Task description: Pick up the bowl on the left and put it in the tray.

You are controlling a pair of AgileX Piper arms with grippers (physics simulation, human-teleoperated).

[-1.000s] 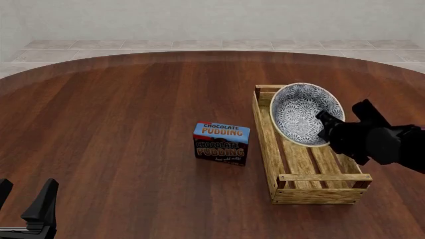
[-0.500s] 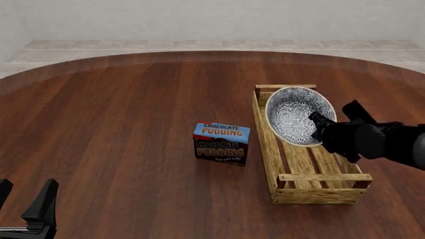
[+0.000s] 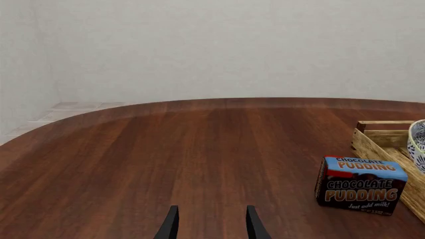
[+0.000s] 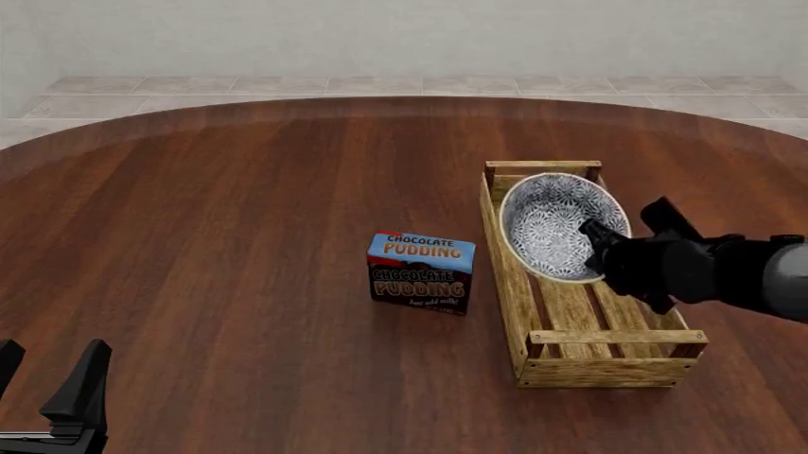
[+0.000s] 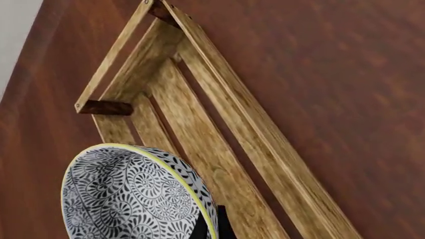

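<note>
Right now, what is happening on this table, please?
The right gripper holds the patterned bowl by its rim, tilted on its side, over the far half of the wooden tray. I cannot tell whether the bowl touches the slats. The left gripper waits open at the near left edge, holding nothing. A chocolate pudding box stands on the table beside the tray.

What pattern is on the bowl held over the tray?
Dense blue-grey and white floral swirls with a pale yellowish rim on the bowl, clearest in the right wrist view.
</note>
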